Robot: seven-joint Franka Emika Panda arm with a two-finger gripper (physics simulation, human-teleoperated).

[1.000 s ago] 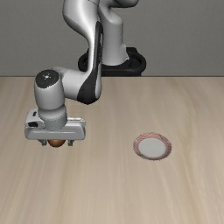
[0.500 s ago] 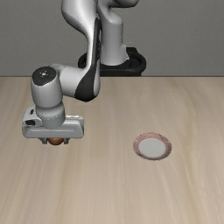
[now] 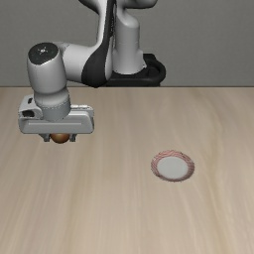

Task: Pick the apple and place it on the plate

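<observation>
Tool [image 3: 60, 137] is rising, higher and farther toward the exterior view's left than a second ago. It is gripping the apple [image 3: 62, 139] between its fingers above the table [image 3: 119, 213], well apart from the plate [image 3: 174, 167].

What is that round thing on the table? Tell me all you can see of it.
That is the plate: a round dish, pale grey in the middle with a reddish-brown rim. It lies flat on the wood-coloured table, toward the exterior view's right. Nothing sits on it and only the table touches it.
</observation>
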